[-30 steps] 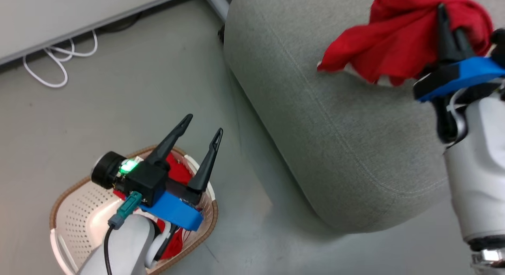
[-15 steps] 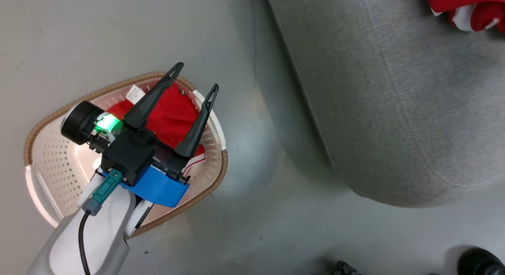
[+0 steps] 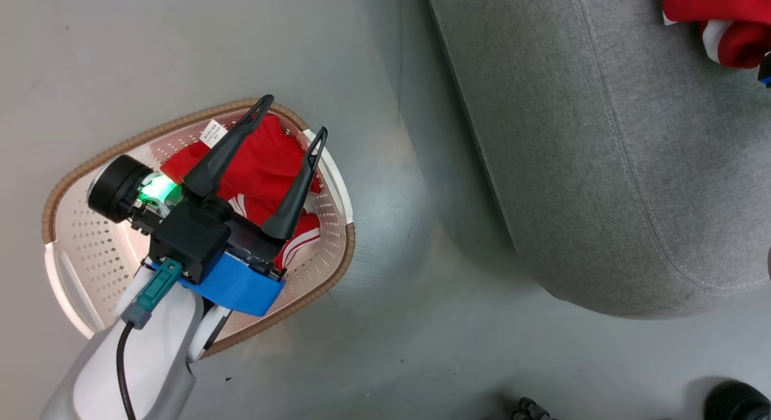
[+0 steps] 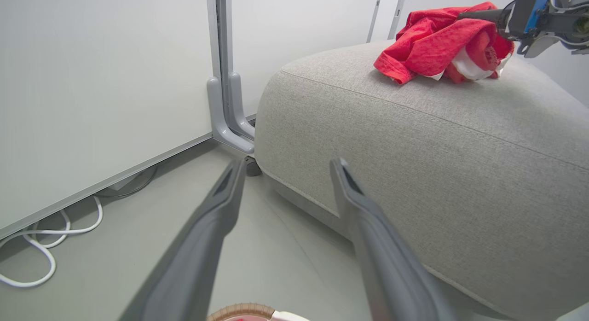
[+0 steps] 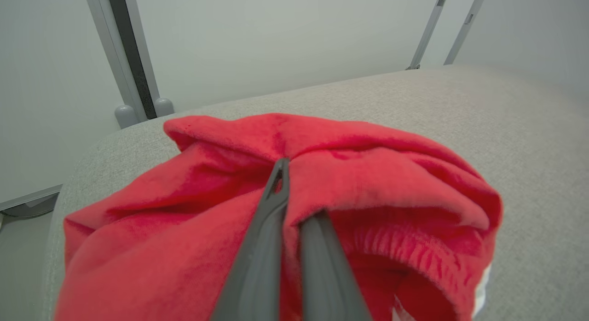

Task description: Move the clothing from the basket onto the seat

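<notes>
The clothing is divided between two places. One red garment (image 3: pixel 256 167), marked with white stripes, is seen lying in the cream perforated basket (image 3: pixel 84 251), which stands on the grey floor (image 3: pixel 181 40) near the grey sofa (image 3: pixel 578 143). The other red garment (image 5: pixel 368 173), edged with white trim, is bunched on top of the sofa near its rounded edge. The left gripper (image 3: pixel 295 114) is held above the basket, over the garment inside; its two dark fingers are spread apart and nothing is caught between them. In the left wrist view those fingers are pointed toward the sofa's side, and the basket's brown woven-look rim is glimpsed at the bottom edge. The right gripper (image 5: pixel 294 192) is clenched on the other red garment: in the right wrist view its fingers are pressed together with a fold of red fabric pinched between them, while the cloth is rested on the sofa. A white cable (image 4: pixel 41 247) is looped on the floor beneath a pale wall panel (image 4: pixel 92 81), beside a grey metal post (image 4: pixel 223 81).
</notes>
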Controlling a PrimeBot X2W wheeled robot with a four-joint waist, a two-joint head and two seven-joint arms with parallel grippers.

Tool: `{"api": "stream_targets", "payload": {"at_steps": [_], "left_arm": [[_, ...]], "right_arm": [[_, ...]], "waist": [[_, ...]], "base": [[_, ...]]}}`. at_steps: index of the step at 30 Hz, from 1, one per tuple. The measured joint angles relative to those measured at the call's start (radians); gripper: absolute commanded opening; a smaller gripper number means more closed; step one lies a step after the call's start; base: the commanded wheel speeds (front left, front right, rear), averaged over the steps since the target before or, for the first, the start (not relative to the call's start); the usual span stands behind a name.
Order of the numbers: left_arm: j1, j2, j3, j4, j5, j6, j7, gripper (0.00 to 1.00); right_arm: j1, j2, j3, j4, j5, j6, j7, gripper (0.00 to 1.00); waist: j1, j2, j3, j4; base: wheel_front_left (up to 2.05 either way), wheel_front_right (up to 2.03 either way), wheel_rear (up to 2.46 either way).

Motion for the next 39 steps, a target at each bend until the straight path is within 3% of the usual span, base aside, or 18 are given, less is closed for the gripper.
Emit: {"api": "stream_targets", "payload": {"at_steps": [1, 2, 3, 4, 16, 28, 39], "left_arm": [[0.0, -0.003, -0.001, 0.003, 0.0, 0.0, 0.0, 1.0], [0.0, -0.007, -0.002, 0.006, 0.0, 0.0, 0.0, 1.0], [0.0, -0.01, -0.004, 0.009, 0.0, 0.0, 0.0, 1.0], [0.0, -0.015, -0.006, 0.013, -0.002, 0.0, 0.0, 1.0], [0.017, -0.084, -0.005, 0.068, -0.027, 0.0, 0.0, 1.0], [0.146, -0.175, 0.054, 0.146, -0.074, 0.0, 0.0, 1.0], [0.274, -0.231, 0.155, 0.209, -0.088, 0.0, 0.0, 1.0]], "right_arm": [[0.001, 0.0, 0.0, 0.0, -0.006, 0.0, 0.0, 0.31], [0.003, 0.0, 0.001, 0.0, -0.013, 0.0, 0.0, 0.44], [0.006, 0.0, 0.002, -0.001, -0.017, 0.0, 0.0, 0.84], [0.012, 0.0, 0.002, -0.003, -0.022, 0.0, 0.0, 1.0], [0.107, -0.001, 0.026, 0.007, -0.055, 0.0, 0.0, 1.0], [0.277, -0.017, 0.11, -0.013, -0.076, 0.0, 0.0, 1.0], [0.486, 0.032, 0.223, -0.191, -0.063, 0.0, 0.0, 1.0]], "waist": [[0.0, 0.0, -0.004, 0.0], [0.0, 0.0, -0.008, 0.0], [0.0, 0.0, -0.012, 0.0], [0.0, 0.0, -0.017, 0.0], [-0.0001, 0.0, -0.118, 0.018], [-0.0003, 0.0, -0.328, 0.065], [-0.0005, 0.0001, -0.53, 0.123]], "base": [[0.0, 0.0, 0.0], [0.0, 0.0, 0.0], [0.0, 0.0, 0.0], [0.0, 0.0, 0.0], [0.0, 0.0, 0.0], [0.0, 0.0, 0.0], [0.0, 0.0, 0.0]]}}
